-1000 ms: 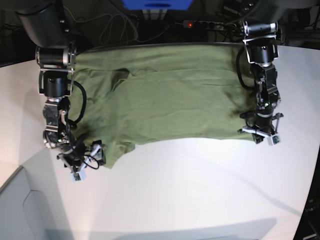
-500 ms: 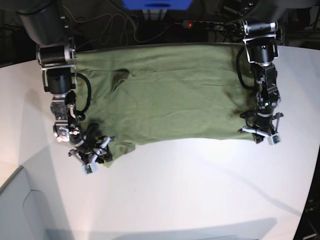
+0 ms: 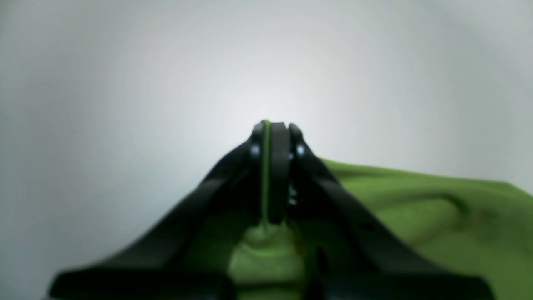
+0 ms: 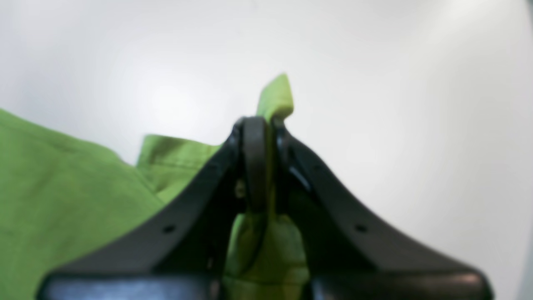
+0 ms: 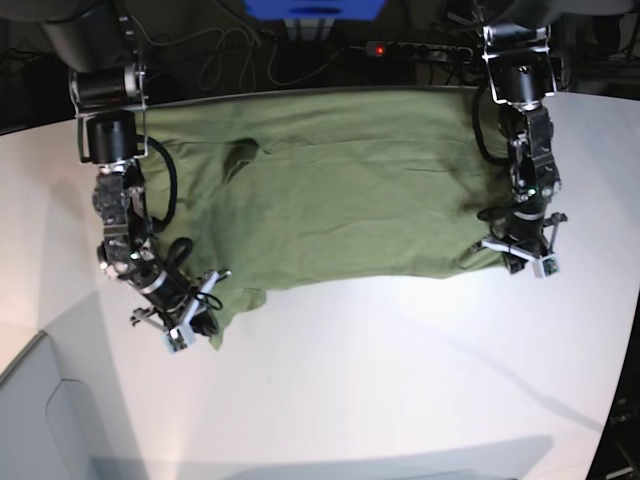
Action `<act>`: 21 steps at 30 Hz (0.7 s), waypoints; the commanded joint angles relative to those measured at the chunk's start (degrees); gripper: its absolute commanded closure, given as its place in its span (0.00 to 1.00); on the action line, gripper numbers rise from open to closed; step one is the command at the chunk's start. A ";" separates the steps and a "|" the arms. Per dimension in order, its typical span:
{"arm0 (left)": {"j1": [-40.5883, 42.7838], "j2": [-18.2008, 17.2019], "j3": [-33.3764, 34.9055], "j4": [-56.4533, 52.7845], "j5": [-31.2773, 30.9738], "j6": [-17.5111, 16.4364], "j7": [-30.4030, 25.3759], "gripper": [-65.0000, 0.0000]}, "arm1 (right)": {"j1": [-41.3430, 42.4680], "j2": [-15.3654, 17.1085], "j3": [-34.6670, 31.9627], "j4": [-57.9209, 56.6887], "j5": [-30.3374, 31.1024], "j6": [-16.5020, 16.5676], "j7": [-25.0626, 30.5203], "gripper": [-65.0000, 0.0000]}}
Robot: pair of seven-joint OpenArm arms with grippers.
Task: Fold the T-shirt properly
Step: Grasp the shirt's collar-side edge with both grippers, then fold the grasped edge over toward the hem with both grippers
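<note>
While the shirt [image 5: 340,185] lies spread across the far half of the white table [image 5: 400,380], both grippers are clamped on its near edge. At about 8 o'clock in the base view, the right gripper [image 5: 190,320] pinches the corner of cloth there; its wrist view shows the jaws together with a green fold [image 4: 277,98] poking out beyond the tips and more fabric bunched beneath. At about 3 o'clock, the left gripper [image 5: 525,255] bites the opposite near corner, and its wrist view shows a thin green line of cloth [image 3: 265,166] squeezed between the closed jaws [image 3: 272,137]. Along the table's far edge, at 12 o'clock, run dark cables and a power strip [image 5: 420,50].
</note>
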 commanded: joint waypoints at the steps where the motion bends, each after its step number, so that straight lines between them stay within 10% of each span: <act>1: -0.81 -0.84 -0.13 2.00 -0.10 -0.14 -1.84 1.00 | 0.24 0.78 1.46 2.80 0.75 -0.23 1.51 1.00; 21: 10.44 -0.49 -3.92 20.47 -0.27 -0.40 -1.84 1.00 | -17.26 0.61 9.11 23.02 0.93 -0.23 2.12 1.00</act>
